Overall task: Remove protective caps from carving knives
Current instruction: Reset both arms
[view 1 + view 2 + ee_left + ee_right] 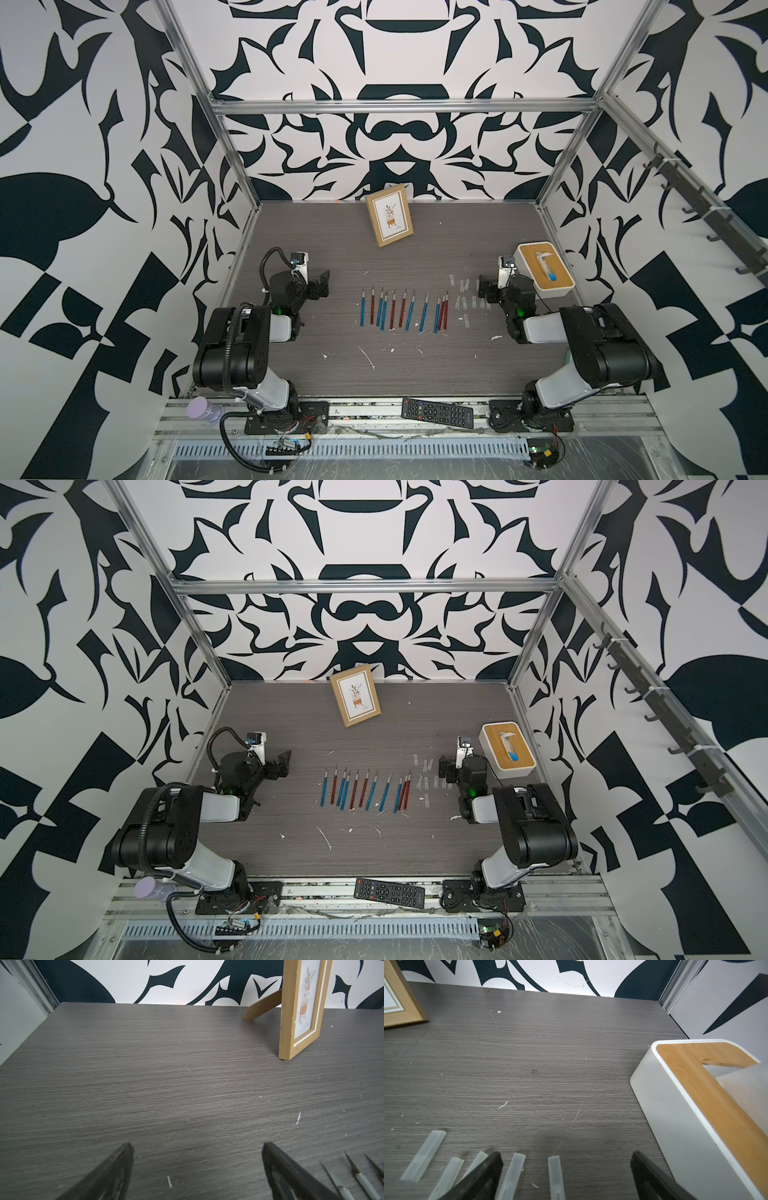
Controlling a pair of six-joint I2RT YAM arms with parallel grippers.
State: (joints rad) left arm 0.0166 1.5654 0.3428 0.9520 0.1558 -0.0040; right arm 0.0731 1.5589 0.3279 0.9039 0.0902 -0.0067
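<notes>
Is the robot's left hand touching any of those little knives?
Apart. In a top view, bare table lies between the left hand and the carving knives; the left wrist view shows nothing between its fingers.

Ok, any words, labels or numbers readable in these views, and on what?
No text is readable.
Picture frame: small caption under the potted plant on the print, too blurred to read.
Remote control: button markings, too small to read.
Tissue box, carving knives, protective caps: no writing visible.
</notes>
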